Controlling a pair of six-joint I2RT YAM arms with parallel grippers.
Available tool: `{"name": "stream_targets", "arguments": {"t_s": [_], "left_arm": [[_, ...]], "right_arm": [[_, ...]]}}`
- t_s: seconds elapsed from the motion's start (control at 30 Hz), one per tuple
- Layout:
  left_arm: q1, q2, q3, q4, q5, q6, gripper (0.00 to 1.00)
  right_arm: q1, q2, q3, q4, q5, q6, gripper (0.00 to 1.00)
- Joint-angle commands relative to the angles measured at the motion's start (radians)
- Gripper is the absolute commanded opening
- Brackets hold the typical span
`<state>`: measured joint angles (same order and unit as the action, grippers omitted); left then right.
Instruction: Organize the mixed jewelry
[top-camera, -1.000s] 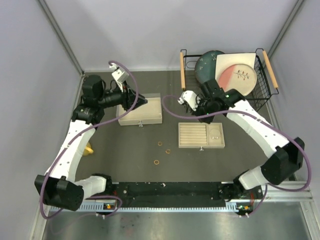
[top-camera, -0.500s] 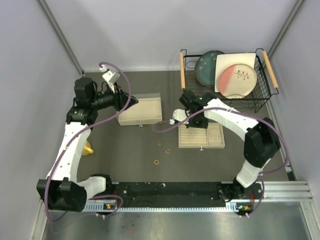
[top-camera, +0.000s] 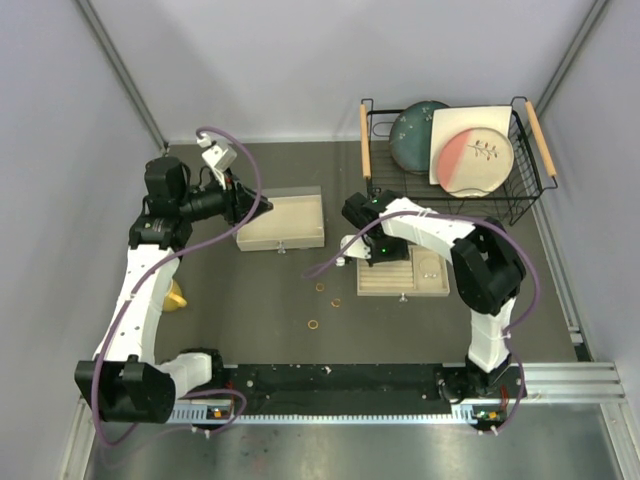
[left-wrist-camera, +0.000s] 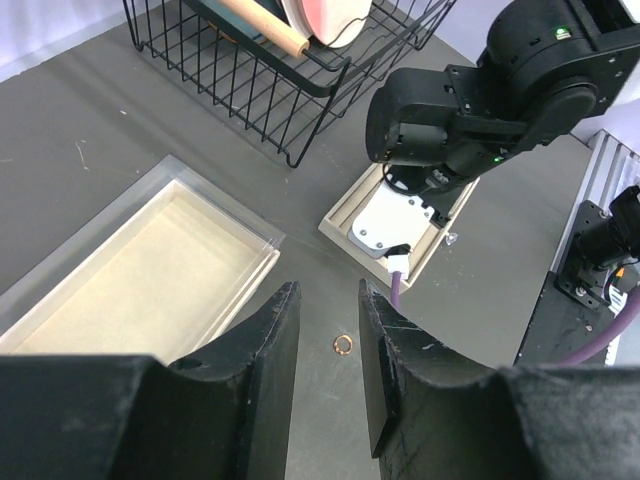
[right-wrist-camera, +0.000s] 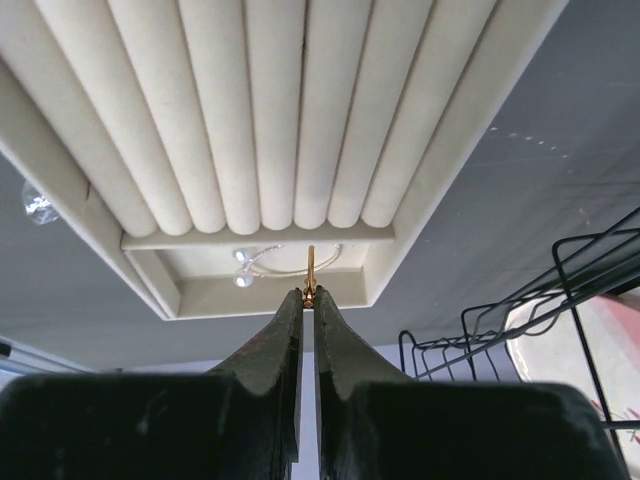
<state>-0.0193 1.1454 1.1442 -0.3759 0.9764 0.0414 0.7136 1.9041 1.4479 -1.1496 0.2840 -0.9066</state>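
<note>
Nearest the arms, a loose ring (top-camera: 313, 324) lies on the dark table (top-camera: 250, 330). A second ring (top-camera: 336, 302) and a third ring (top-camera: 320, 287) sit just beyond it, all left of the tray's near corner. The yellow cup (top-camera: 178, 296) is well off to the left, half hidden by the left arm. Moving on to the right gripper (right-wrist-camera: 308, 297), low over the left part of the beige tray (right-wrist-camera: 250, 110). Its jaws are pinched tight on a tiny gold ring (right-wrist-camera: 310, 268), held edge-on at the very tips. The silver bracelet (right-wrist-camera: 285, 262) lies flat in the tray's end compartment. Farther back and left, the left gripper (left-wrist-camera: 326, 298) hangs over the shallow open box (left-wrist-camera: 150, 270). Its jaws are narrowly parted with nothing between them. At the far right, the wire basket (top-camera: 520, 190) holds plates (top-camera: 470, 150).
</note>
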Motion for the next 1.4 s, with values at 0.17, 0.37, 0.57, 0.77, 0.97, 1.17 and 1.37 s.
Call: {"name": "stream_targets", "arguments": {"t_s": [0.17,0.37,0.57,0.77,0.97,1.17,1.37], "left_arm": [[0.013,0.008,-0.009,0.009,0.054,0.044,0.35],[0.013,0.016,-0.021,0.008,0.067,0.049,0.35],[0.012,0.023,-0.024,0.009,0.08,0.049,0.35],[0.012,0.024,-0.034,0.008,0.097,0.055,0.34],[0.012,0.031,-0.035,0.008,0.11,0.052,0.34],[0.013,0.045,-0.035,0.008,0.128,0.054,0.34],[0.012,0.059,-0.034,0.008,0.145,0.054,0.34]], "right_arm": [[0.014,0.058,0.08,-0.012,0.007,-0.029,0.0],[0.014,0.088,0.08,-0.013,-0.008,-0.005,0.0],[0.014,0.098,0.077,-0.004,-0.017,0.018,0.0],[0.014,0.105,0.069,0.007,-0.005,0.021,0.0],[0.011,0.122,0.069,0.019,0.003,0.026,0.0],[0.001,0.136,0.063,0.039,0.007,0.034,0.0],[-0.009,0.138,0.055,0.048,0.012,0.029,0.0]]}}
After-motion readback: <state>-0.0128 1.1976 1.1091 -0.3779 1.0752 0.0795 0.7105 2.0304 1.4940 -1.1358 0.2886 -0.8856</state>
